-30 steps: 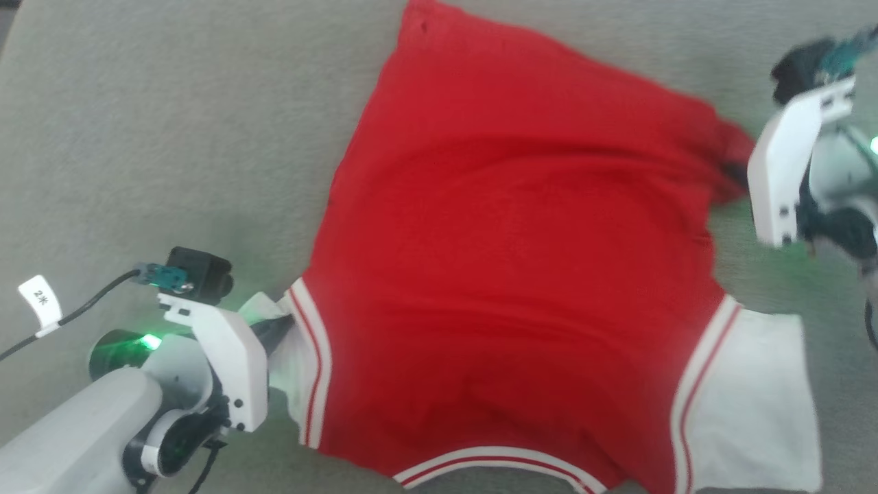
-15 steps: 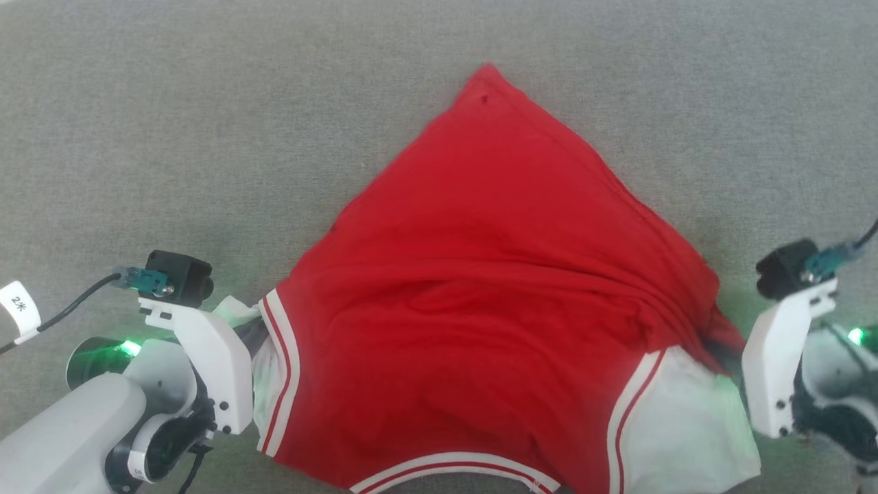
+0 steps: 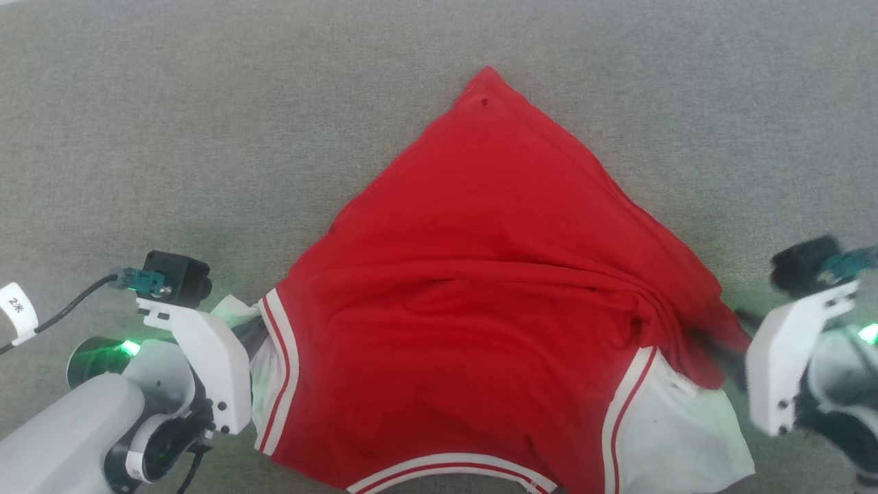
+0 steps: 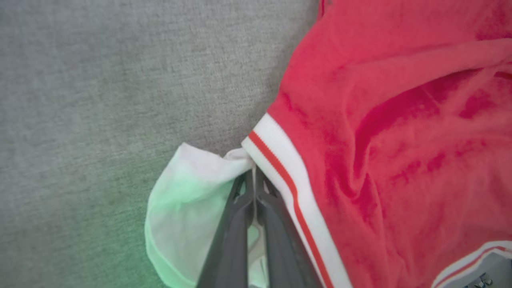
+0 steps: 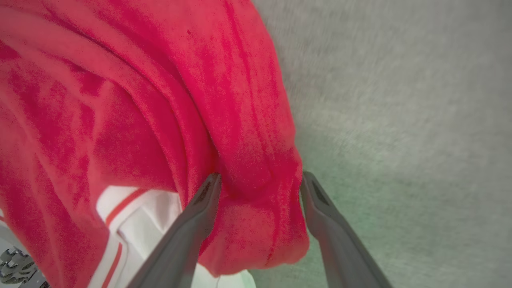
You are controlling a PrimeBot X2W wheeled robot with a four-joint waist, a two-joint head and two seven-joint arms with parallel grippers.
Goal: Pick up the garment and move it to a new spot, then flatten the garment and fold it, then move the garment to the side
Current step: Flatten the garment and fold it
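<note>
Your left tool (image 4: pixel 254 178) is pinched tight on the white sleeve (image 4: pixel 188 188) of the garment (image 3: pixel 480 274), which lies spread on the grey surface (image 3: pixel 171 137). Your right tool (image 5: pixel 260 186) stands wide, its fingers straddling a bunched red corner (image 5: pixel 256 228).

Before me lay a grey surface (image 3: pixel 206 137), finely woven and plain out to every edge I saw. Directly on it rested the garment (image 3: pixel 480 309), its red body spread in a rough triangle with one corner pointing away from me, white sleeves (image 3: pixel 686 439) nearest me, folds gathered toward my right.
</note>
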